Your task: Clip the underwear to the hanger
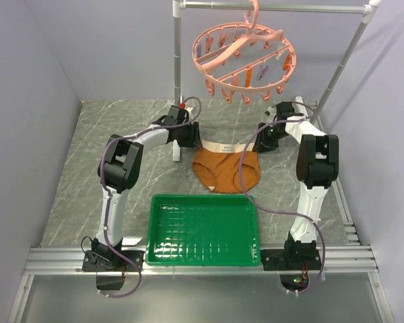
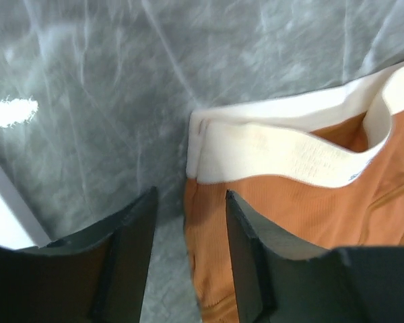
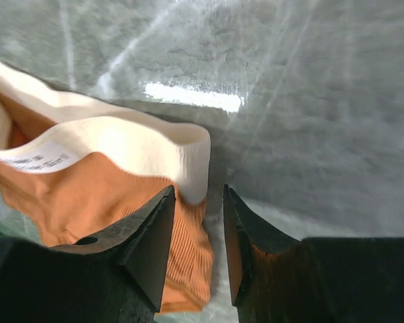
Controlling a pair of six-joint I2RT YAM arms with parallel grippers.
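The rust-orange underwear (image 1: 225, 171) with a cream waistband (image 1: 223, 146) lies on the marble table between both grippers. In the left wrist view my left gripper (image 2: 190, 195) is open, and the underwear's (image 2: 310, 202) orange side edge lies loosely between its fingers (image 2: 246, 249). In the right wrist view my right gripper (image 3: 198, 190) is open too. The other corner of the underwear (image 3: 87, 188) rests against its left finger (image 3: 145, 242), with a gap to the right one. The pink ring hanger (image 1: 242, 57) with its dangling clothespins hangs from the rack, above and behind.
A green tray (image 1: 203, 197) stands in front of the underwear, between the arm bases. The grey metal rack (image 1: 276, 8) spans the back, with one post (image 1: 177, 74) close to my left gripper (image 1: 190, 136). Walls close in on both sides.
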